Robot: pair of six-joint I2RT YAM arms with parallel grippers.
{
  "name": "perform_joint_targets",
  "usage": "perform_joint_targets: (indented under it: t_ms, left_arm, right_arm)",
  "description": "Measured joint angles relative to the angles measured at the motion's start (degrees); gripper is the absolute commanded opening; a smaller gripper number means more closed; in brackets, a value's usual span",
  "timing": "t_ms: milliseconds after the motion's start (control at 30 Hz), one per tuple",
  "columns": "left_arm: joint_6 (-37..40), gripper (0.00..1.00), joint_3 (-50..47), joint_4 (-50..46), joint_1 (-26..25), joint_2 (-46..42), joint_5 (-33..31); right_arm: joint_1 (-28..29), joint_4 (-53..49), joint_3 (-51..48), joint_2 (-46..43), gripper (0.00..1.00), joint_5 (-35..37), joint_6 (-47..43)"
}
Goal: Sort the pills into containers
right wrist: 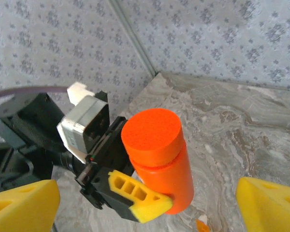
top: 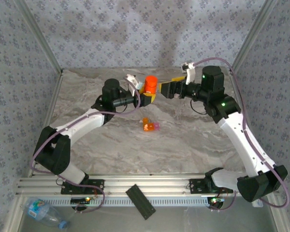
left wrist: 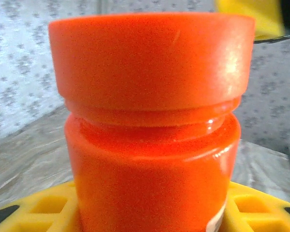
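L gripper (top: 144,99) holds pill bottle (top: 151,85), cap on; R gripper (top: 170,89) wide beside it
Risk: off-centre R closure could twist bottle from L's hold

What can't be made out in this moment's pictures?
Pill bottle contents: cap and orange wall hide them, every view.
Small orange compartment, top view: too small to tell whether pills lie inside.
Bottle's base, left wrist view: cut off by the bottom edge.
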Motion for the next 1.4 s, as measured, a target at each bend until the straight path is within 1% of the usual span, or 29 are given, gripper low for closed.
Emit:
perform_joint_targets:
  t_ms: [133, 233, 400, 633, 733, 800, 867, 967, 1000, 1100, 1200, 1300, 1400]
  left_arm:
    - [0.2, 0.0, 2.6, -4.0, 0.0, 0.0, 6.7]
    - [0.3, 0.0, 4.0, -6.4, 0.0, 0.3, 10.1]
    - [0.5, 0.0, 4.6, -8.9, -0.1, 0.9, 12.6]
    - [0.9, 0.0, 4.7, -10.5, -0.4, 1.1, 13.7]
    - [0.9, 0.0, 4.7, -10.5, -0.4, 1.1, 13.7]
    - [0.9, 0.0, 4.9, -10.7, -0.4, 1.2, 13.7]
    - [1.1, 0.0, 5.1, -10.7, -0.4, 1.2, 13.7]
    - [1.4, 0.0, 5.4, -11.3, -0.4, 1.3, 13.6]
    - [1.4, 0.0, 5.4, -11.4, -0.4, 1.4, 13.7]
    - [1.4, 0.0, 5.5, -11.7, -0.4, 1.4, 13.2]
    - [1.7, 0.0, 5.5, -11.8, -0.6, 1.4, 11.6]
    - [2.2, 0.0, 4.7, -11.5, -1.1, 1.2, 7.2]
    - [2.4, 0.0, 1.9, -10.1, -1.9, 0.6, 0.9]
  right_arm:
    - [-0.3, -2.8, 3.9, 4.5, 0.89, -3.0, -2.8]
    - [-0.3, -3.6, 4.9, 6.7, 0.87, -4.8, -3.9]
    - [-0.3, -4.2, 5.0, 7.5, 0.81, -6.4, -4.4]
    - [0.7, -4.3, 6.0, 8.5, 0.8, -7.4, -4.7]
    - [1.3, -4.4, 6.0, 9.1, 0.78, -7.6, -4.7]
    - [1.5, -4.4, 6.0, 9.5, 0.73, -7.6, -4.8]
    - [1.7, -4.5, 6.0, 9.9, 0.65, -7.6, -5.3]
    - [1.9, -4.5, 6.0, 10.1, 0.47, -8.1, -5.6]
    - [2.0, -4.5, 6.0, 10.1, 0.43, -8.0, -5.6]
    - [2.0, -4.8, 6.0, 10.1, 0.38, -8.0, -5.3]
    - [2.8, -4.5, 6.0, 10.1, 0.35, -5.7, -4.8]
    - [4.2, -3.0, 5.0, 10.1, 0.34, -0.7, -2.8]
    - [6.5, -0.4, 2.4, 10.1, 0.34, 6.1, 0.2]
